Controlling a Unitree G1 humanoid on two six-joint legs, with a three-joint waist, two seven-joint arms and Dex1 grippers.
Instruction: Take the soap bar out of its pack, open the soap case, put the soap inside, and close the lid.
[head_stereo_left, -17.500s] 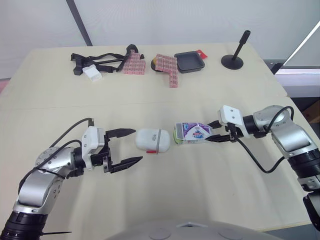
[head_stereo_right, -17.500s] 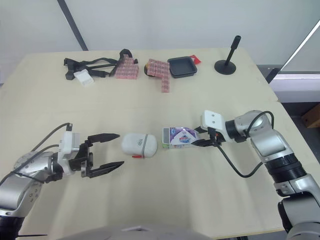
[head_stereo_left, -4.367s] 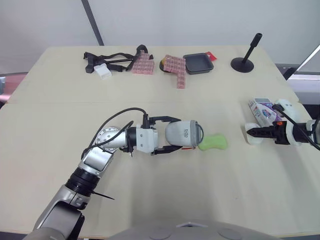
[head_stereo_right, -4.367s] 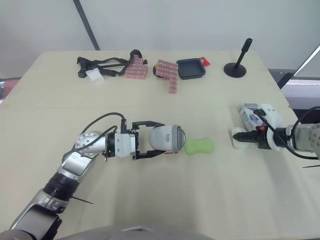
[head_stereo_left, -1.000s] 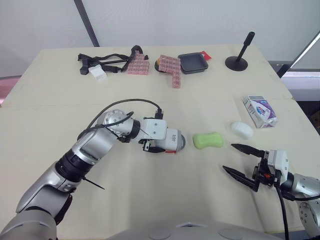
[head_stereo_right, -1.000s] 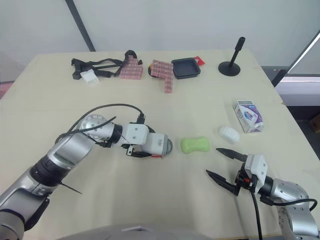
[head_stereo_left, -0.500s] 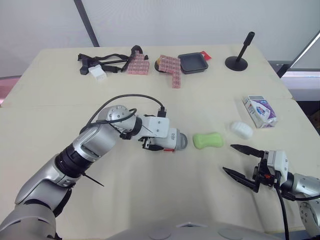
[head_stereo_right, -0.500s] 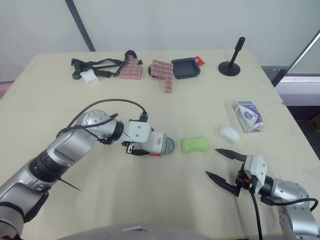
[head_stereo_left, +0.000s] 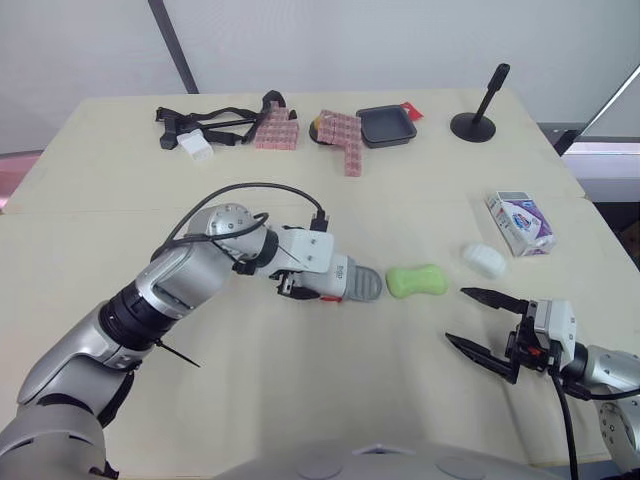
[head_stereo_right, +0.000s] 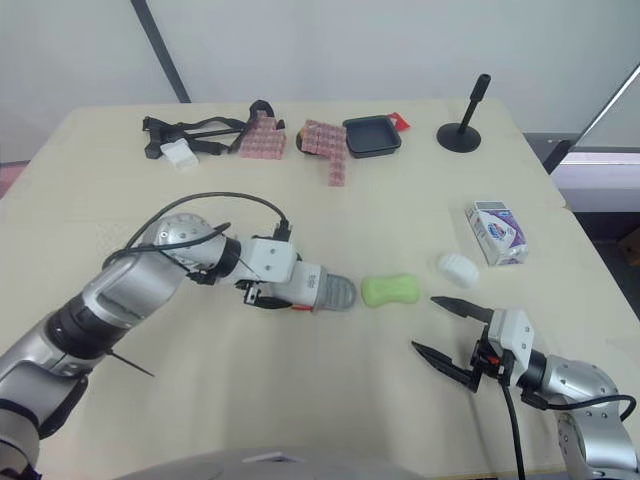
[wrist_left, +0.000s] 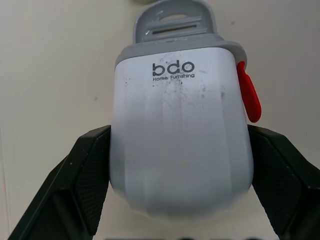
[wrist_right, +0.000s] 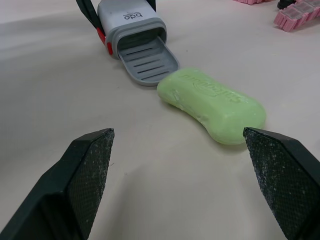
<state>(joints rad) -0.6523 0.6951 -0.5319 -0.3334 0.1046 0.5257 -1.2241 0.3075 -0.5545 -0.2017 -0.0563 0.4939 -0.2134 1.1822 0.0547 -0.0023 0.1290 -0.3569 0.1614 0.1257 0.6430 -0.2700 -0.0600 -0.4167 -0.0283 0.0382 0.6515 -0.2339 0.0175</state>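
My left gripper (head_stereo_left: 318, 281) is shut on the white soap case (wrist_left: 180, 140), which lies on its side on the table, a black finger (wrist_left: 85, 175) on each flank. A grey slotted tray (wrist_right: 150, 62) sticks out of the case's open end and nearly touches the bare green soap bar (head_stereo_left: 417, 280). A red latch (wrist_left: 248, 95) sits on the case's side. A white rounded cap (head_stereo_left: 484, 260) lies further right, and beyond it the soap pack (head_stereo_left: 522, 222). My right gripper (head_stereo_left: 458, 316) hovers open and holds nothing, near the front right edge and pointing at the soap.
Along the far edge lie black straps with a white block (head_stereo_left: 195, 135), pink block stacks (head_stereo_left: 340, 135), a black tray (head_stereo_left: 385, 125) and a black stand (head_stereo_left: 475, 120). The table's right edge is close to the soap pack.
The grey tray now sticks out of the case towards the soap; one second ago it barely showed. My left gripper has shifted the case slightly left. The right gripper has not moved in the last second.
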